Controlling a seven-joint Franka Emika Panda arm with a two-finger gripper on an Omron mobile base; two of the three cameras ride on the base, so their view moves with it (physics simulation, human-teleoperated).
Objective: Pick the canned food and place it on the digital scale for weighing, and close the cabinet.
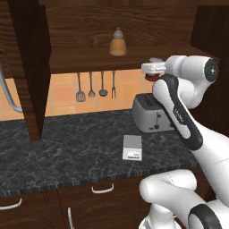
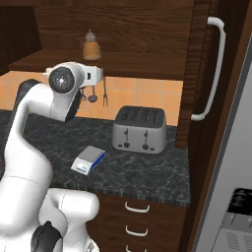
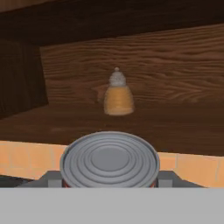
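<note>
The gripper (image 3: 109,183) pinches the small red-labelled tin of canned food (image 3: 109,162) just outside the open dark brown wood-grain cabinet (image 1: 147,27), level with its shelf edge. Beyond it a tan bell-shaped bottle with grey cap (image 3: 118,94) stands on the shelf. Well below, left of the gripper, the flat white-grey digital scale (image 1: 132,147) lies on the dark marbled desk (image 1: 58,147), beside a silver toaster (image 1: 150,114)

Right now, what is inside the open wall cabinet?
On the cabinet shelf stands one tan bottle with a grey cap. The canned food is out at the shelf's front edge, in the gripper. The arm hides the shelf's right end.
</note>
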